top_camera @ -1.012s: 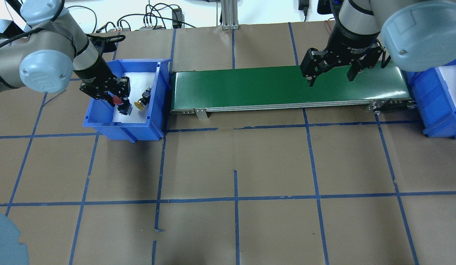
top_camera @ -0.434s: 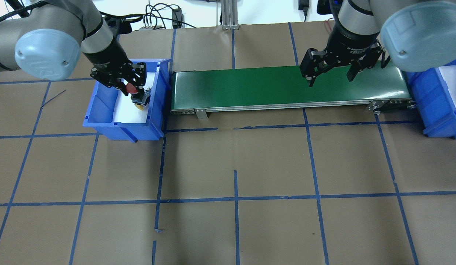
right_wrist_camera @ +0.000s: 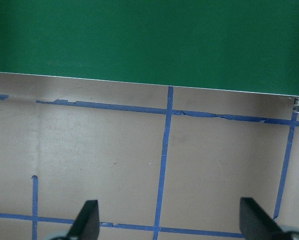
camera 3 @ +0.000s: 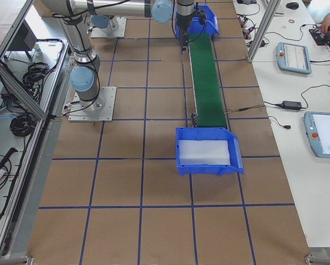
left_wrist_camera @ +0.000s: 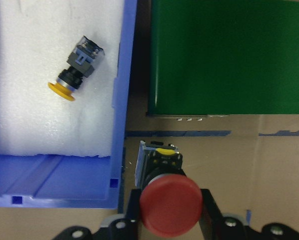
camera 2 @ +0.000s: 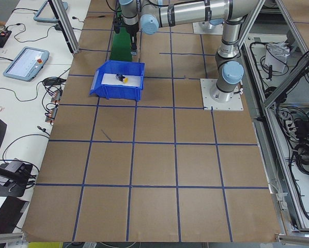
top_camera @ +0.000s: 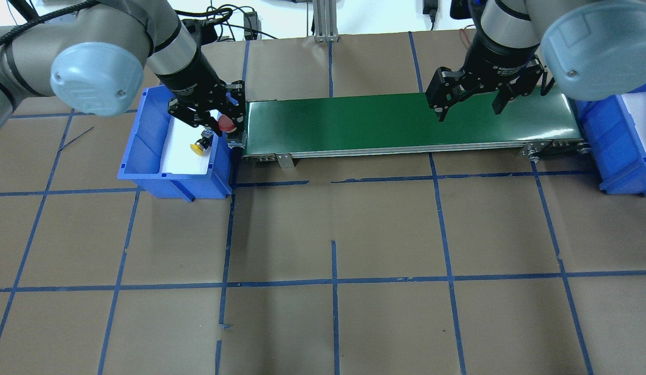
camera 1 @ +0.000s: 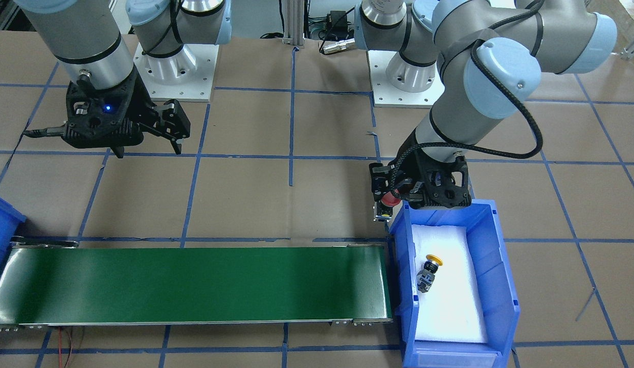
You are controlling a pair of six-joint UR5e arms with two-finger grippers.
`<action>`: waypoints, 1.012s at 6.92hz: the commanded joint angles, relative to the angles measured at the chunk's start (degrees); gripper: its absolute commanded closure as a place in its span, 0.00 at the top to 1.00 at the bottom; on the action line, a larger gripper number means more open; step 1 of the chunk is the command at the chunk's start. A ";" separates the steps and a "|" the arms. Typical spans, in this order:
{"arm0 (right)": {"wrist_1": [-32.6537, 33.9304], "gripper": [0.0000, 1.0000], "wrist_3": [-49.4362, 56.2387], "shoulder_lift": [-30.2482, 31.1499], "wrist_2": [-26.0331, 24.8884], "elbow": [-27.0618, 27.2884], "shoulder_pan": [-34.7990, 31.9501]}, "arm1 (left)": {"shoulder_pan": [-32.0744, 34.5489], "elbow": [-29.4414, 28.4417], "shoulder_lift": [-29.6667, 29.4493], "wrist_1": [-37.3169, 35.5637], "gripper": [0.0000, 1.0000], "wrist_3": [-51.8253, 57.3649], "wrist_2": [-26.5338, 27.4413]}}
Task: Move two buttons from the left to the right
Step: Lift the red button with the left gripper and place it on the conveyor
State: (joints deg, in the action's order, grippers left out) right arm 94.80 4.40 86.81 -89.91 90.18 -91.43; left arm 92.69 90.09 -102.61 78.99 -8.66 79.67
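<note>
My left gripper (top_camera: pixel 226 125) is shut on the red mushroom-cap button (top_camera: pixel 227 123) and holds it in the air over the gap between the left blue bin (top_camera: pixel 146 177) and the end of the green conveyor belt (top_camera: pixel 406 122). The left wrist view shows the red button (left_wrist_camera: pixel 170 204) between the fingers. The yellow-cap button (top_camera: pixel 200 146) lies on its side on white foam in the bin, also in the front view (camera 1: pixel 429 271) and wrist view (left_wrist_camera: pixel 74 75). My right gripper (top_camera: pixel 469 114) is open and empty above the table in front of the belt's right part.
A second blue bin (top_camera: pixel 609 146) with white foam stands at the belt's right end, also in the right side view (camera 3: pixel 206 165). The brown table with blue tape lines (top_camera: pixel 333 234) lies in front of the belt. Cables lie at the back edge.
My left gripper has lifted the red button out of the bin and carried it right, to the belt's left end. The yellow button stays in the bin. The right arm has not moved.
</note>
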 commanded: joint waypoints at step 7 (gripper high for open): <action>-0.05 1.00 0.09 0.02 -0.09 0.08 0.03 | 3.29 -7.92 -15.77 -13.33 0.30 -7.51 -1.01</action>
State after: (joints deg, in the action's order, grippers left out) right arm 94.82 4.48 86.82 -90.00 90.23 -91.40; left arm 95.97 82.13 -117.91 65.61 -15.66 78.55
